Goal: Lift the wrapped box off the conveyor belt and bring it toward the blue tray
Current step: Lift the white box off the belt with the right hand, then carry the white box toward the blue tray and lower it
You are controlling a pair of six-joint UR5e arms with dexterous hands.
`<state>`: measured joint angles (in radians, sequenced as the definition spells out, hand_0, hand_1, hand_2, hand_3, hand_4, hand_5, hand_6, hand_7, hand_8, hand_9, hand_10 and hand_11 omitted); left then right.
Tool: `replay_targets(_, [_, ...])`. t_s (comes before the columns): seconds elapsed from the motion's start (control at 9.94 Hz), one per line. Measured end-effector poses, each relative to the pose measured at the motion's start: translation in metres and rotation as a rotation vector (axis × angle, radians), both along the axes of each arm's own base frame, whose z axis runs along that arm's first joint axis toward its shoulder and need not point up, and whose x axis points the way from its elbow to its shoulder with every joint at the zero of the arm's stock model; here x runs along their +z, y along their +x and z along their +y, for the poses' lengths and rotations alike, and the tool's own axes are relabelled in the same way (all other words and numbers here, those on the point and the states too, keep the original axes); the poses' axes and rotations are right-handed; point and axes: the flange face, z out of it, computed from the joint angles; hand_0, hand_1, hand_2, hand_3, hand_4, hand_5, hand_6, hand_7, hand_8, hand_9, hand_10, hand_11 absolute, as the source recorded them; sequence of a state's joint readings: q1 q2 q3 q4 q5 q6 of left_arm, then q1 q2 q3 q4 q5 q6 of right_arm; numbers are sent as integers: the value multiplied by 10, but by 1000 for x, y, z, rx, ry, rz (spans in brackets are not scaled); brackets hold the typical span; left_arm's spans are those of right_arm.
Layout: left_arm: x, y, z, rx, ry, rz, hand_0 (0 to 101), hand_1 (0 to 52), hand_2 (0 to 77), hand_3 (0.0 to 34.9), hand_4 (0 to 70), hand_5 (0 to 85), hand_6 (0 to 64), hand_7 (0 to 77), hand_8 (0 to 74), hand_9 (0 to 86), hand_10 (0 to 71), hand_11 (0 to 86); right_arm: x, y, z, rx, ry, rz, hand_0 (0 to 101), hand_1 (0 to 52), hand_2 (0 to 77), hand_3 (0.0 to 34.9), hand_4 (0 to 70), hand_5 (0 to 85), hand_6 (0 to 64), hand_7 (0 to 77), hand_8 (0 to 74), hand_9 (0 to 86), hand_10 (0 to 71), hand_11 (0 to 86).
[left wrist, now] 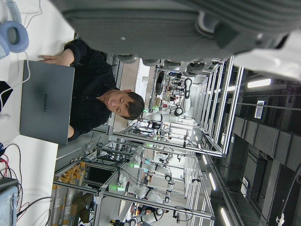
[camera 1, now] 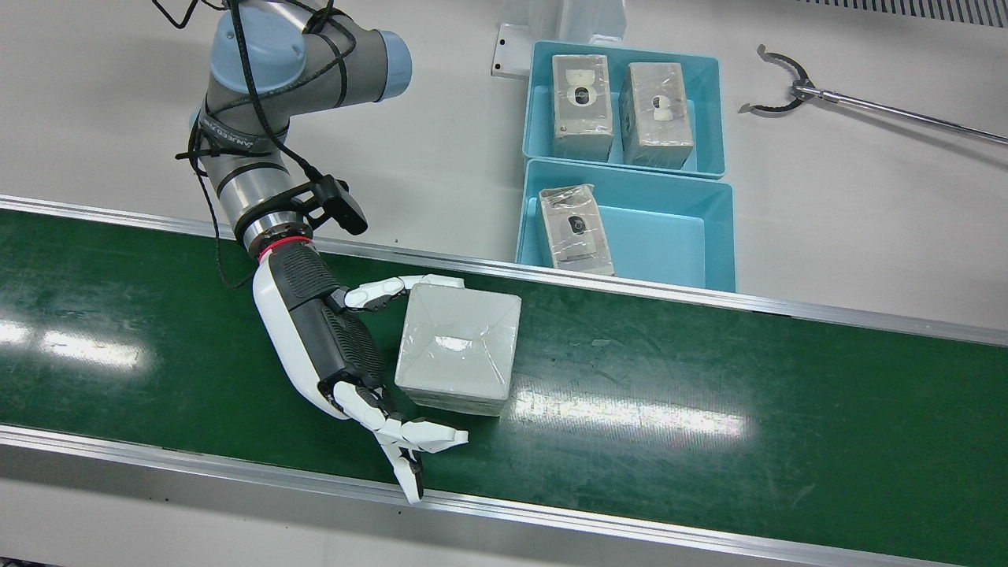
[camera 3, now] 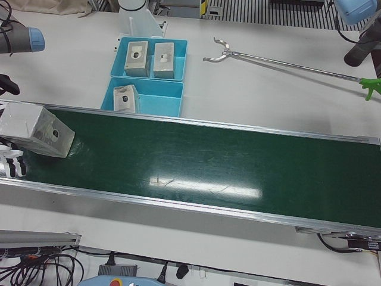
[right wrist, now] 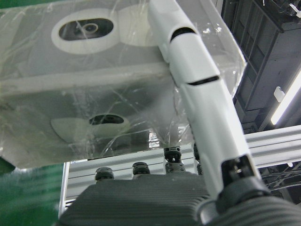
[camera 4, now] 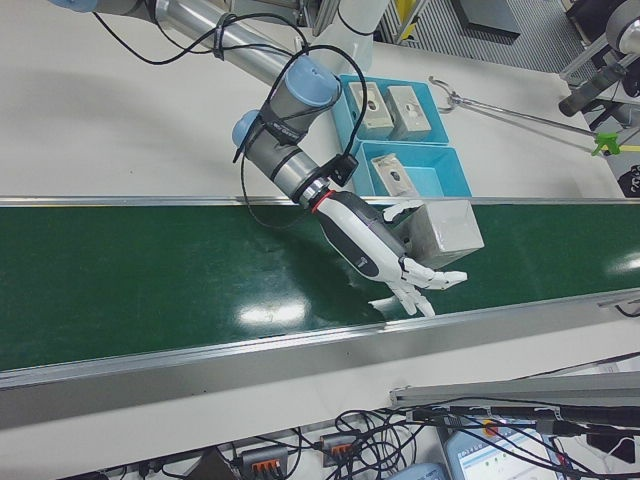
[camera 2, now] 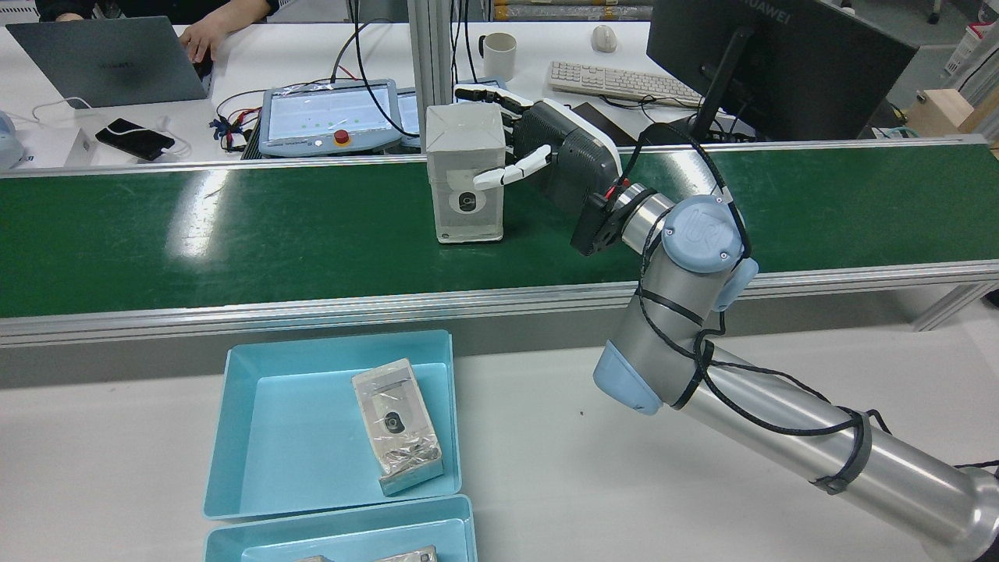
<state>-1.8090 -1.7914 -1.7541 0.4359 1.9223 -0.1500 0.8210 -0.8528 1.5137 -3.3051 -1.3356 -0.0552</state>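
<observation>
A wrapped box [camera 1: 458, 346], pale grey under shiny plastic film, stands upright on the green conveyor belt [camera 1: 709, 409], w/ the robot's right hand [camera 1: 346, 346] set against one side of it. In the front view the hand is spread: one white finger [camera 1: 402, 288] lies along the box edge nearest the trays, and the other fingers splay past the opposite corner, toward the belt's near rail. The box sits between those two finger groups, just beside the black palm. The rear view shows a finger [camera 2: 519, 167] touching the box's side face about halfway up, others reaching behind its top. The right hand view, close up, shows a finger [right wrist: 197, 80] laid flat across the film, over a printed camera picture on the box. Fingers are wide, bracketing the box; whether they actually grip it can't be told. The box's base looks to rest on the belt.

Beyond the finger on the tray side, across the belt's rail, two blue trays [camera 1: 713, 236] sit touching on the white table [camera 1: 866, 236]. The nearer holds one wrapped box, the farther two. A metal grabber tool [camera 1: 795, 87] lies well apart, past the trays.

The left hand [left wrist: 178, 28] shows only as a dark blurred mass in its own view; finger state can't be told.
</observation>
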Motion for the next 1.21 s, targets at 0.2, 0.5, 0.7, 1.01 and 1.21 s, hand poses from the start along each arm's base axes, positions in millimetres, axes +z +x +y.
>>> replay_targets(0.2, [0, 0, 0, 0, 0, 0, 0, 0, 5, 0, 0, 11, 0, 5, 5, 5, 5, 0, -6, -10, 2, -8, -1, 9, 573, 235, 153, 153, 169, 196, 82, 245, 0, 33, 0, 22])
replay_targets(0.5, [0, 0, 0, 0, 0, 0, 0, 0, 11, 0, 0, 11, 0, 5, 5, 5, 5, 0, -18, -15, 4, -14, -5, 15, 579, 147, 262, 42, 305, 360, 196, 409, 125, 158, 104, 169])
replay_targets(0.7, [0, 0, 0, 0, 0, 0, 0, 0, 11, 0, 0, 11, 0, 5, 5, 5, 5, 0, -27, -13, 8, -16, 6, 4, 610, 87, 278, 0, 371, 436, 262, 491, 267, 322, 213, 327])
replay_targets(1.01, [0, 0, 0, 0, 0, 0, 0, 0, 11, 0, 0, 11, 0, 5, 5, 5, 5, 0, -59, 10, 30, -14, 37, -22, 610, 87, 278, 11, 409, 507, 316, 578, 409, 431, 311, 420])
replay_targets(1.21, [0, 0, 0, 0, 0, 0, 0, 0, 11, 0, 0, 11, 0, 5, 5, 5, 5, 0, -76, 25, 47, -13, 68, -42, 524, 22, 256, 13, 436, 595, 584, 714, 502, 616, 431, 540])
